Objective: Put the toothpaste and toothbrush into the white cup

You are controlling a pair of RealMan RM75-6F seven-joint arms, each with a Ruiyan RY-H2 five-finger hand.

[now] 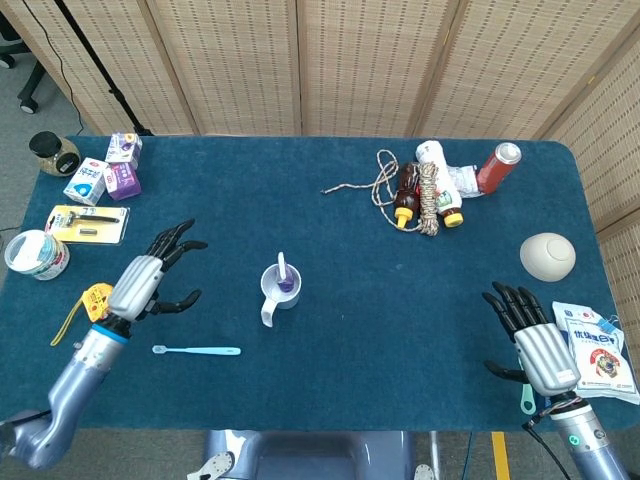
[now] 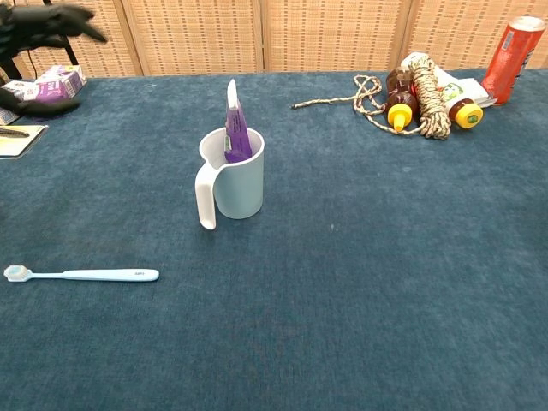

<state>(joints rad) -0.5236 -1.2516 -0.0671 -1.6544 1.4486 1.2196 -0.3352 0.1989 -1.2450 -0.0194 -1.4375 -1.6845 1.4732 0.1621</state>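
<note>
white cup (image 2: 237, 181): landmark, upright mid-table, handle toward the camera side. Looks rigid and light, likely tips if nudged at the rim. No need to grab it.
toothpaste (image 2: 233, 127): already in the white cup, standing on end, upper half sticking out above the rim, leaning slightly. Soft tube, probably light; done, leave alone.
toothbrush (image 2: 83, 275): lying flat on the cloth, near-left of the white cup, well apart from it, head pointing away from the cup. Thin, stiff, very light, low profile on soft cloth, so likely awkward to pinch. Best taken at mid-handle, thumb against a finger, then tipped handle-down into the cup beside the tube.
left hand (image 1: 150, 279): left of the white cup, beyond the toothbrush, fingers spread, holding nothing. Only dark fingertips at the frame corner in chest view.
right hand (image 1: 535, 342): far right of the white cup, near table edge, fingers extended and apart, holding nothing.
cup contents: toothpaste only; room left looks adequate for the brush.
remaining: toothbrush pick and drop.
</note>
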